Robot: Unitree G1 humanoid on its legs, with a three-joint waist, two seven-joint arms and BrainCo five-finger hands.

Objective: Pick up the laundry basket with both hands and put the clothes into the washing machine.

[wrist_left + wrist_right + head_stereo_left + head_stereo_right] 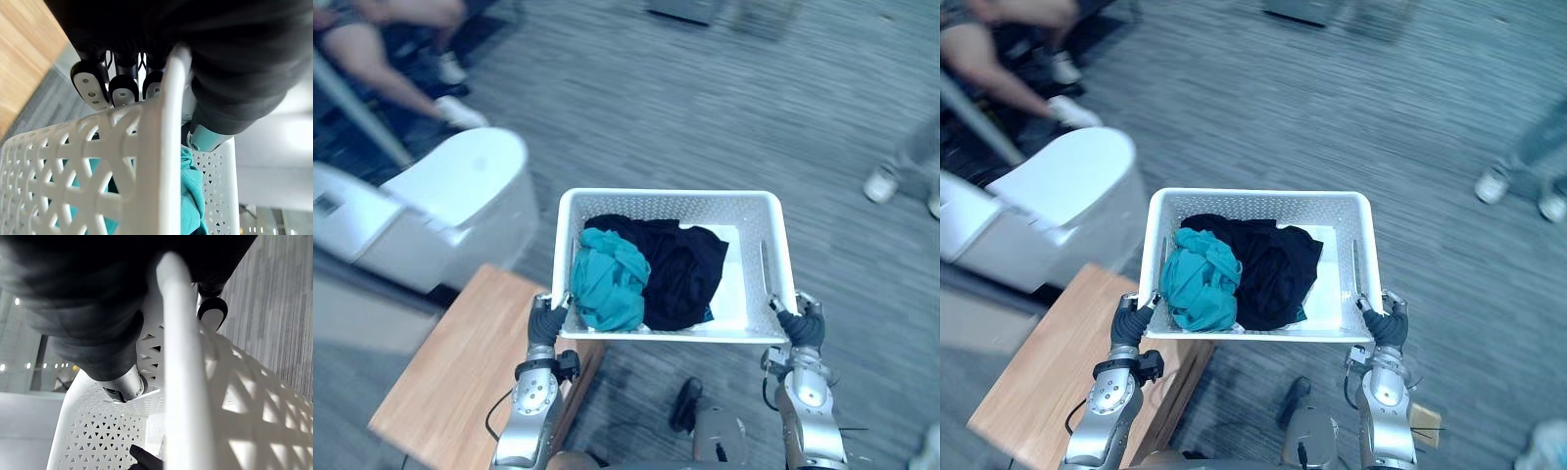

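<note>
White plastic basket (666,197) is held up off the floor by both hands at its near rim. It is seen level, with its open side up. The near left corner is gripped by the left hand (546,323) and the near right corner by the right hand (803,327).

In the left wrist view the fingers (90,88) are curled against the outside of the lattice wall under the rim, and the thumb (205,139) is hooked over the rim on the inside. The same grip is seen in the right wrist view: thumb (124,384) inside the wall, a dark fingertip (212,313) on the outside, the rim clamped between them.

Two pieces of clothing are carried in the basket. A crumpled teal garment (607,279) is bunched at the left side, touching the left wall. A black garment (680,269) is spread across the middle, partly under the teal one. Bare white basket floor is left at the right side.

A wooden table (460,382) is seen at lower left, its right edge under the basket's near left corner. A white appliance (460,196) with a rounded lid is placed beyond the table, left of the basket. Grey carpet (705,98) is spread below. A person's leg (382,69) is seen at upper left, and another person's shoe (879,184) at the right edge, well apart from the basket.
</note>
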